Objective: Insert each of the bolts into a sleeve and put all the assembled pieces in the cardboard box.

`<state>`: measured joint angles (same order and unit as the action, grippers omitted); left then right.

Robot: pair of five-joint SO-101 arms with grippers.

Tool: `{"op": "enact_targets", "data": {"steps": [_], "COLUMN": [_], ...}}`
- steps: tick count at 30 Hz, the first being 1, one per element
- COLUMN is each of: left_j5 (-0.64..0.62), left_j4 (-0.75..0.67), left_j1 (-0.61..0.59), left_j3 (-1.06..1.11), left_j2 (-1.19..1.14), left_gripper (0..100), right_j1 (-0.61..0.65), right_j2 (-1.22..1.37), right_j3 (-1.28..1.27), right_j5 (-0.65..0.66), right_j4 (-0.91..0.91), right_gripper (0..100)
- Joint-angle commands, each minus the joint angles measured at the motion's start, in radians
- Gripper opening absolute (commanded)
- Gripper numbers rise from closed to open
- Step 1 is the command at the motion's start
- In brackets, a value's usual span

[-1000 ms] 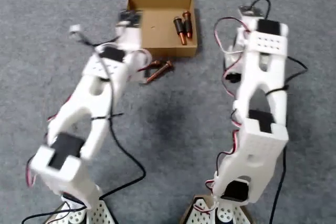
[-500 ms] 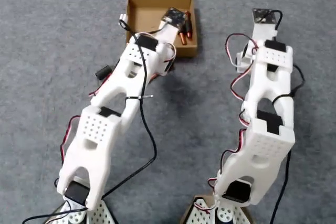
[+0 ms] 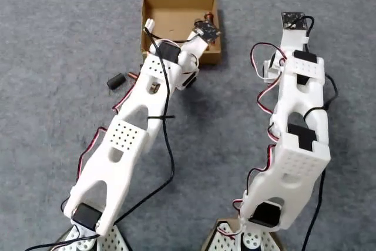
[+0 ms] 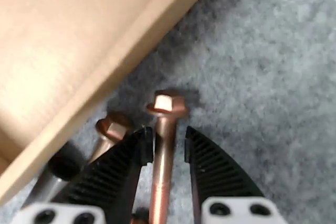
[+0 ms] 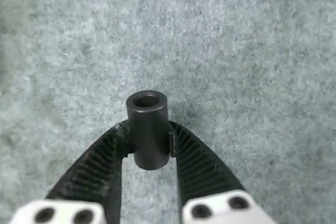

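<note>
Two copper bolts lie on the grey cloth against the front wall of the cardboard box (image 4: pixel 94 51). My left gripper (image 4: pixel 168 140) is open and straddles one bolt (image 4: pixel 164 129), whose hex head points away from the wrist; the left finger touches the shaft and the right finger stands just off it. The second bolt (image 4: pixel 111 128) lies beside it, closer to the box wall. My right gripper (image 5: pixel 149 145) is shut on a black sleeve (image 5: pixel 148 127), held with its bore end facing away, above bare cloth right of the box (image 3: pixel 179 24).
A loose black sleeve (image 3: pixel 117 80) lies on the cloth left of the left arm (image 3: pixel 147 104). An assembled piece (image 3: pixel 207 16) shows in the box's right part. The right arm (image 3: pixel 296 104) stretches along the table's right side.
The left arm swung right, over the spot where the two bolts lay, and now sits at the box's front wall. The right arm stretched a little farther away and then held.
</note>
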<state>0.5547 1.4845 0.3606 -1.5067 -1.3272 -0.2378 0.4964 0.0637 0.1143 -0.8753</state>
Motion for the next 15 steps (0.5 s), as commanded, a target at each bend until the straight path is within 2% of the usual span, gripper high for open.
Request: {"op": "enact_targets", "data": {"steps": [1, 7, 11, 15], "left_j5": [0.006, 0.006, 0.006, 0.002], "left_j4": [-0.003, -0.003, -0.003, 0.006], "left_j1": [0.021, 0.023, 0.023, 0.018], "left_j3": [-0.089, -0.098, -0.098, -0.098], "left_j2": [-0.033, -0.058, -0.058, -0.056], "left_gripper": [11, 11, 1, 2], "right_j1": [-0.018, -0.018, -0.018, -0.018], "right_j2": [-0.067, -0.067, -0.067, -0.067], "right_j3": [0.001, 0.001, 0.001, -0.001], "right_j5": [-0.011, -0.009, -0.009, -0.011], "right_j4": [0.021, 0.02, 0.02, 0.018], "right_gripper": [0.2, 0.2, 0.2, 0.2]}}
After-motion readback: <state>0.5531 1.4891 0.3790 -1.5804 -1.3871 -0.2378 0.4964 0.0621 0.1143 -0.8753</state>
